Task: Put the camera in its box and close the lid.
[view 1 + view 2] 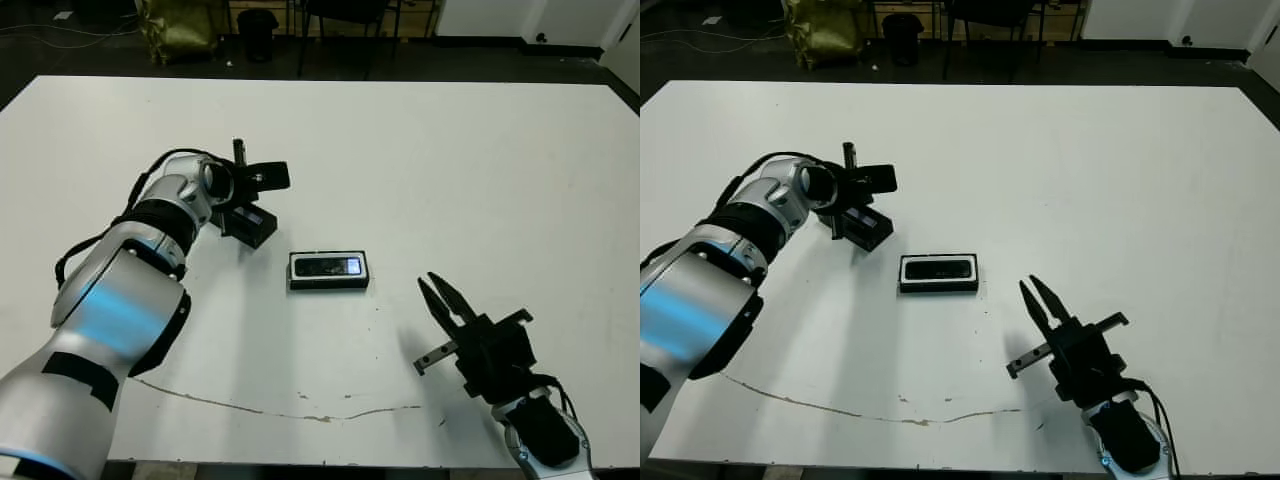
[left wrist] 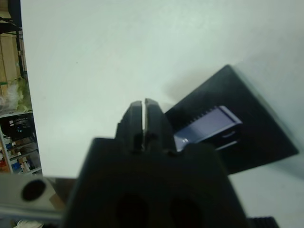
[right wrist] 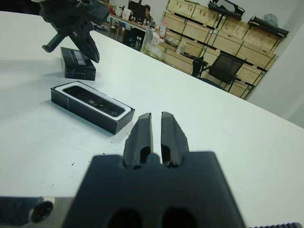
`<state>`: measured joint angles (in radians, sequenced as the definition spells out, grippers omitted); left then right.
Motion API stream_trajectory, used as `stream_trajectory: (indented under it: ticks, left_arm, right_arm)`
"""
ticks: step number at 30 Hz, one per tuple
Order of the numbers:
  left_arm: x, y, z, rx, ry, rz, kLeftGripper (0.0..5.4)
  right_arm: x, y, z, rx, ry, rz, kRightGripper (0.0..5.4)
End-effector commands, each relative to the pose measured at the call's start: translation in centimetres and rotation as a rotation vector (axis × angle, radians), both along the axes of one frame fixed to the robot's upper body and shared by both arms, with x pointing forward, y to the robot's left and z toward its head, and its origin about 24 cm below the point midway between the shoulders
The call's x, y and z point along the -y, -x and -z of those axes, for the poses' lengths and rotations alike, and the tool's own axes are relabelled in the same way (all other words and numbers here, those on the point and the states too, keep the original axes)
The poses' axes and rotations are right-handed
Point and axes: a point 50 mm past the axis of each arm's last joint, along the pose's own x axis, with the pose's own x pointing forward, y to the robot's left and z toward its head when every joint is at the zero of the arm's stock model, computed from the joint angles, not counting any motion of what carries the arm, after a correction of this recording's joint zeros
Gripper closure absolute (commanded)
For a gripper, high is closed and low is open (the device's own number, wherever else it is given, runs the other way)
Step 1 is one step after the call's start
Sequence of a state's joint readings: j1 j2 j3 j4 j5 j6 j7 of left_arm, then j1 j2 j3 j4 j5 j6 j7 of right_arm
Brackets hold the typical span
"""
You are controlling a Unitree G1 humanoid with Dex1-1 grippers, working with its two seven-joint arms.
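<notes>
Right gripper (image 1: pixel 437 292): near table edge, fingers nearly together, holding nothing, tips pointing toward the box from well apart.
Box (image 1: pixel 329 271): mid-table, open, white lining showing.
Camera (image 1: pixel 331 266): lying inside the box, away from both grippers' fingers.
Lid (image 1: pixel 251 224): flat on the table, left of the box.
Left gripper (image 2: pixel 143 107): above the lid, fingers pressed together, empty.

We count one camera (image 1: pixel 329 267), one box (image 1: pixel 296 283) with white lining at the frame's centre, and one lid (image 1: pixel 251 224) at centre left. We also count two grippers: the left gripper (image 1: pixel 238 152) and the right gripper (image 1: pixel 438 296).
</notes>
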<state>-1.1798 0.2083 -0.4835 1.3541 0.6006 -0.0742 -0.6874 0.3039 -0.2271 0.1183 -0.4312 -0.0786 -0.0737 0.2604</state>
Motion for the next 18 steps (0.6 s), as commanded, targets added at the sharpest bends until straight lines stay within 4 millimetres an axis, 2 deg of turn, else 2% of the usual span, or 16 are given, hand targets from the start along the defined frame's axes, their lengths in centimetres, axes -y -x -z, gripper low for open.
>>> stream_trajectory:
  ticks: [1,18]
  left_arm:
    - [-1.7,1.3,2.9,-0.124,-0.045,-0.032,5.40]
    - [-3.3,1.9,2.7,-0.224,-0.006,-0.025,5.40]
  right_arm:
    - [0.2,0.1,0.5,-0.019,0.013,-0.005,5.36]
    - [-0.3,-0.1,0.8,-0.006,-0.027,-0.043,5.36]
